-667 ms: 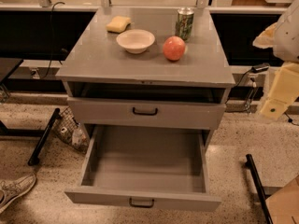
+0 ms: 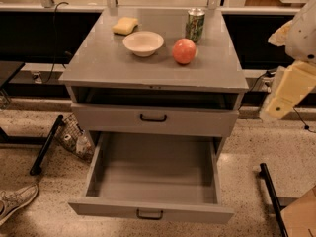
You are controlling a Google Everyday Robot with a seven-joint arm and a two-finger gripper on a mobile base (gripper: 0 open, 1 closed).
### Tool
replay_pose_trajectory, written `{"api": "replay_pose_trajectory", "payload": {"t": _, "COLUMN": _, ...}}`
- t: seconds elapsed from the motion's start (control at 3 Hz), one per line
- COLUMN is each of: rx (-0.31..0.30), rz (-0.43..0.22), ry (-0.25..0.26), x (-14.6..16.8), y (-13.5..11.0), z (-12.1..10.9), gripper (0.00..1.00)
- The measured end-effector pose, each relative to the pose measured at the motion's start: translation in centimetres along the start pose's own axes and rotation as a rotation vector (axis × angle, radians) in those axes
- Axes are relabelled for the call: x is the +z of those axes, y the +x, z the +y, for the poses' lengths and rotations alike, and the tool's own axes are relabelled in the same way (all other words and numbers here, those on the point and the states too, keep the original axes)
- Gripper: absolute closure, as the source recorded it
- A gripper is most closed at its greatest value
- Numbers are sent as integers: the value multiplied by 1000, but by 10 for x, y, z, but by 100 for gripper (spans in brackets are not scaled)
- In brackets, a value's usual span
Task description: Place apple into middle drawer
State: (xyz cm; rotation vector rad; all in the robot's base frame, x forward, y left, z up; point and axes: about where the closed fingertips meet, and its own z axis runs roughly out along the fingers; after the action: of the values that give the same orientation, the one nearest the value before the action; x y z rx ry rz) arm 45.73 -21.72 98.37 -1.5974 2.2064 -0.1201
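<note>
The apple [image 2: 183, 51], round and reddish-orange, sits on the grey cabinet's top [image 2: 98, 63], right of the white bowl [image 2: 143, 43]. The middle drawer [image 2: 108, 209], the lowest one with a small black handle, is pulled fully open and holds nothing. My gripper [image 2: 289, 90] hangs at the right edge of the view as cream-coloured arm parts. It is beside the cabinet above the height of the top, well to the right of the apple and apart from it.
A yellow sponge [image 2: 125, 25] and a green can [image 2: 195, 25] stand on the cabinet top behind the bowl and apple. The drawer above [image 2: 197, 122] is shut. A black bar [image 2: 270, 191] lies on the floor at right; a shoe [image 2: 15, 201] at lower left.
</note>
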Motion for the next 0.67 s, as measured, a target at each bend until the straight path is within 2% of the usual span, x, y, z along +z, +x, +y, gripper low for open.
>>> {"api": "replay_pose_trajectory", "payload": {"t": 0.33, "rx": 119, "rz": -112, "ry": 85, "x": 20, "y": -3, "z": -48, "gripper": 0}}
{"api": "replay_pose_trajectory", "payload": {"t": 0.67, "rx": 216, "rz": -242, "ry": 146, "x": 51, "y": -19, "z": -97, "gripper": 0}}
